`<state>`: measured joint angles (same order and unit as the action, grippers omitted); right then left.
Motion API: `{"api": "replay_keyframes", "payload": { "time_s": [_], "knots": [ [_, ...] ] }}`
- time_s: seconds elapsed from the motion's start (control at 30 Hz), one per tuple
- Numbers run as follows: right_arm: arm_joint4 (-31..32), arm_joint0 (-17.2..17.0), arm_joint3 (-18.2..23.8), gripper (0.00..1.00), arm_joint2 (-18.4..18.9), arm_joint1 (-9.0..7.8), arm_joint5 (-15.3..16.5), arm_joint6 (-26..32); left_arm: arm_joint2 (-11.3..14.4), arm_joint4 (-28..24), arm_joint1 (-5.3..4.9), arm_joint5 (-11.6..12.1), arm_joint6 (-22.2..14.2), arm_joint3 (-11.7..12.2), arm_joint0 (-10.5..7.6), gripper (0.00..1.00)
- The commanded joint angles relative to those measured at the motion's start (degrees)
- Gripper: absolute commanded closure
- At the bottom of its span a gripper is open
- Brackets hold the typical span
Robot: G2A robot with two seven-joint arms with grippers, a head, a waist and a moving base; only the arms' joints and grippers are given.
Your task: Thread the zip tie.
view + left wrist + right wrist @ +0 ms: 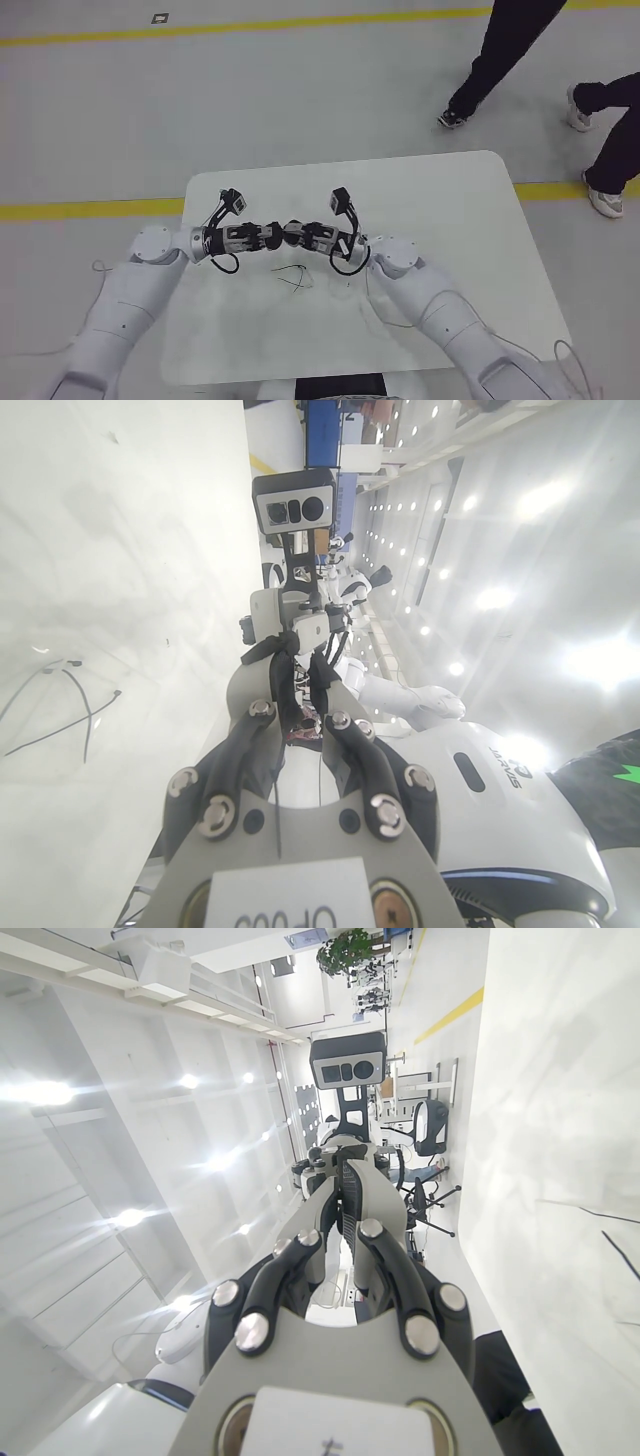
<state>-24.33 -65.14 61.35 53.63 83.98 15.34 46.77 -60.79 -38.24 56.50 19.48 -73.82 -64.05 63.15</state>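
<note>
A: Where the two arms meet tip to tip above the table (pixel 450 200), the left gripper (pixel 299 662) pinches a thin black zip tie (pixel 276 810), whose strand trails back toward the wrist.

B: Noted. On the right gripper (pixel 342 1178) the fingers are pressed together; anything between them cannot be made out. Spare zip ties (pixel 295 275) lie crossed on the table nearby.

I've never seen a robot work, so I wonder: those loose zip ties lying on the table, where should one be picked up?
Probably on the thin strap of one of the loose zip ties, about midway and clear of where they cross. Come straight down from above with the jaws set across the strap: it lies flat on the table, so no side seems to offer a way under it.
</note>
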Motion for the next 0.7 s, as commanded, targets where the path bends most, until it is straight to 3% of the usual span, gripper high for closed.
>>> {"api": "replay_keyframes", "payload": {
  "time_s": [0.0,0.67],
  "knots": [
    [-0.1,0.1,0.0,1.00,-0.1,0.02,0.0,0.1,0.0,0.0,0.00,0.0,0.0,0.0,-0.04,0.91],
    [-0.7,0.1,-0.1,1.00,-0.5,-0.10,1.0,1.4,0.1,-0.3,-0.07,0.0,0.4,0.6,-0.24,0.92]
  ]
}}
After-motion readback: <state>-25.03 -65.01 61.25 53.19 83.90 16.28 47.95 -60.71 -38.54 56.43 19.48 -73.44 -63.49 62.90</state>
